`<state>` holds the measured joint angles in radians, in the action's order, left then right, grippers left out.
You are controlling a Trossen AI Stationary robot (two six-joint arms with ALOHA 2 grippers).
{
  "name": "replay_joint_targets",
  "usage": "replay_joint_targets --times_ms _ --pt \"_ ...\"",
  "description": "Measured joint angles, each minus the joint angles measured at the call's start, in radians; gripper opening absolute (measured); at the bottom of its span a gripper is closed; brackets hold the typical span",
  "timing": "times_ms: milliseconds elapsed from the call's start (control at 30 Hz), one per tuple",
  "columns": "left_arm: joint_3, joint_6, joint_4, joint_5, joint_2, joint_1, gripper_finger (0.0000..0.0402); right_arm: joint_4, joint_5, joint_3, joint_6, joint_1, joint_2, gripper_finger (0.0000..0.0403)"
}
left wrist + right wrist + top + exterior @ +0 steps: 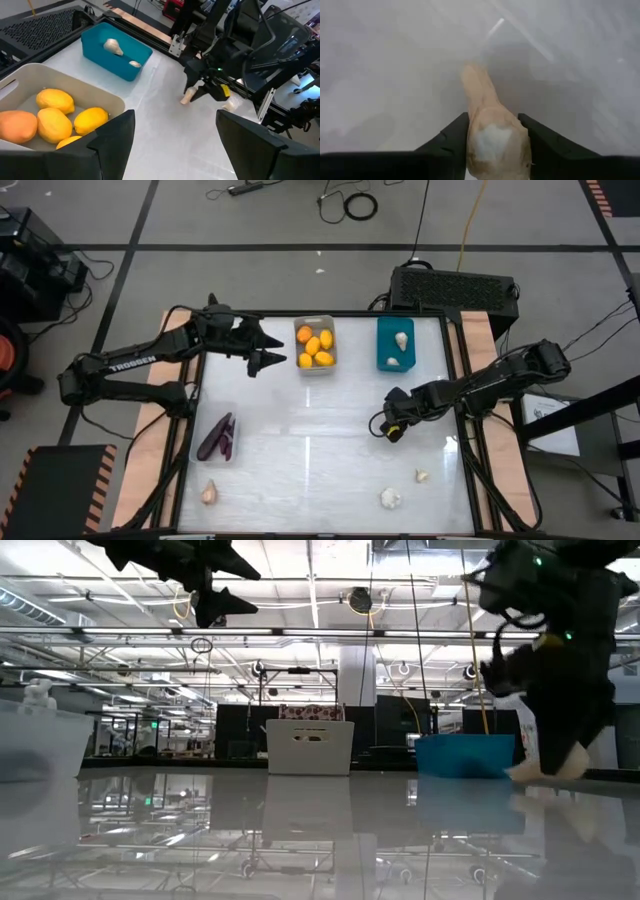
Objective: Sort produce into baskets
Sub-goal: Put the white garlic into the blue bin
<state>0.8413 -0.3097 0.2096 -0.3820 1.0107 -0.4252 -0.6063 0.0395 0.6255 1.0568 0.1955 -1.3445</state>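
Observation:
My right gripper (388, 430) is shut on a whitish garlic bulb (492, 137) low over the table's middle right; it also shows in the left wrist view (189, 96). My left gripper (276, 350) is open and empty, raised beside the light grey basket (333, 362) that holds several yellow and orange fruits (55, 112). The teal basket (382, 345) holds two garlic bulbs (113, 46). The clear basket (198, 450) at the left holds purple eggplants (217, 437). Three garlic bulbs lie loose near the front edge (208, 493), (390, 498), (422, 476). My right gripper pinches the garlic bulb's round body (495, 145) between its two fingers (451, 136), one on each side. The fingers point down, slanting toward the table's left. The bulb's stem (477, 85) sticks out past the fingertips toward the table; whether it touches the table I cannot tell.
A big black vented box (452, 285) stands behind the table's far right corner. Bare white tabletop (310, 430) lies between the baskets and the loose bulbs. The arms' bases and cables flank both table sides.

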Motion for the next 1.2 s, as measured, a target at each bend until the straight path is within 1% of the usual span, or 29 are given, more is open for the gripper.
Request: replay_joint_targets --times_ms 133,267,467,667,733,833,1033,1200 --pt "0.000 0.000 0.000 0.000 0.000 0.000 0.0283 0.000 -0.015 0.073 -0.038 -0.009 0.000 0.0131" --pt "0.000 -0.001 0.000 0.000 0.000 0.000 0.0283 -0.008 0.007 0.174 -0.124 -0.045 0.000 0.0143" --pt "0.000 -0.024 0.000 0.001 0.000 0.000 0.0283 -0.061 0.134 0.332 -0.322 -0.147 0.000 0.0151" --pt "0.000 -0.026 0.016 0.001 0.000 0.000 0.0283 -0.163 0.319 0.453 -0.464 -0.308 0.000 0.0149" --pt "0.000 -0.027 0.021 0.001 0.000 0.000 0.0283 -0.177 0.369 0.468 -0.496 -0.369 0.000 0.0150" --pt "0.000 -0.038 0.021 -0.009 0.000 0.000 0.0283 -0.185 0.404 0.469 -0.529 -0.458 0.000 0.0150" --pt "0.000 -0.052 0.041 -0.012 0.000 0.025 0.0283 -0.204 0.407 0.468 -0.576 -0.593 -0.023 0.0156" --pt "0.000 -0.051 0.112 -0.014 0.000 0.050 0.0283 -0.232 0.403 0.468 -0.582 -0.658 -0.046 0.0182"
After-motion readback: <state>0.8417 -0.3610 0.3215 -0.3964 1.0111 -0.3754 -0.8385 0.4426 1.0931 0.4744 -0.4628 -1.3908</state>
